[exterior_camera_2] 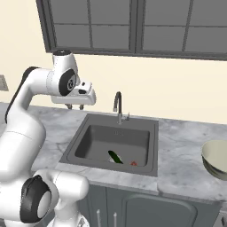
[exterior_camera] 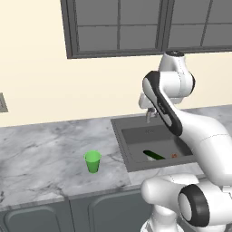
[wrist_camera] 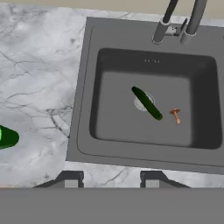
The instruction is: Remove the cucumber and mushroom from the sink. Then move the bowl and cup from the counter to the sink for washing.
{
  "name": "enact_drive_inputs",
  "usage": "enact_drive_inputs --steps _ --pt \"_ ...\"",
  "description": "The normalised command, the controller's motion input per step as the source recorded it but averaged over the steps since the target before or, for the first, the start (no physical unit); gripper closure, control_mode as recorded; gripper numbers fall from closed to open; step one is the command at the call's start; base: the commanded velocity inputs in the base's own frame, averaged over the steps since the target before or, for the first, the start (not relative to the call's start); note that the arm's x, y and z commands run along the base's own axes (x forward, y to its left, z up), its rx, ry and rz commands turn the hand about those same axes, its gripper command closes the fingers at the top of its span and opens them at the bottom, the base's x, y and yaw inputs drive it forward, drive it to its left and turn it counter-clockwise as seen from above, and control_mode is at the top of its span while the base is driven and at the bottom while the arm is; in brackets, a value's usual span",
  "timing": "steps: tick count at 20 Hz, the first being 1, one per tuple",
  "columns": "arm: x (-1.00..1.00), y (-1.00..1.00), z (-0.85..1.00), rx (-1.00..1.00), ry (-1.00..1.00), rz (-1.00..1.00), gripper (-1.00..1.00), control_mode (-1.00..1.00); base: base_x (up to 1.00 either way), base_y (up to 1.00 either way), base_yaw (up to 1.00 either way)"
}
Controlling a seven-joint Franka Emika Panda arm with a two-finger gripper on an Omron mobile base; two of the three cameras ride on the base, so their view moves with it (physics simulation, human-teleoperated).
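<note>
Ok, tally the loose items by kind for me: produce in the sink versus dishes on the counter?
Produce in the sink: 2, the cucumber and the mushroom
Dishes on the counter: 2, the cup and the bowl
Total: 4

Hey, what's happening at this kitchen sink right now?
A white robot arm hangs its gripper above the front left part of the sink, holding nothing. The cucumber and mushroom lie in the basin. The cup stands on the counter to the left, the bowl to the right.
</note>
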Motion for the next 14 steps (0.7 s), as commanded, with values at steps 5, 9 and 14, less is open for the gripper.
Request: enact_drive_inputs --steps 5,9,14 --pt "-0.06 0.00 -0.01 0.00 0.00 0.00 -1.00 -1.00 0.00 0.00 0.00" --pt "-0.07 0.00 -0.05 0.00 0.00 0.00 -1.00 -1.00 0.00 0.00 0.00" --pt "-0.08 0.00 -0.09 0.00 -0.03 0.00 -1.00 -1.00 0.00 0.00 0.00"
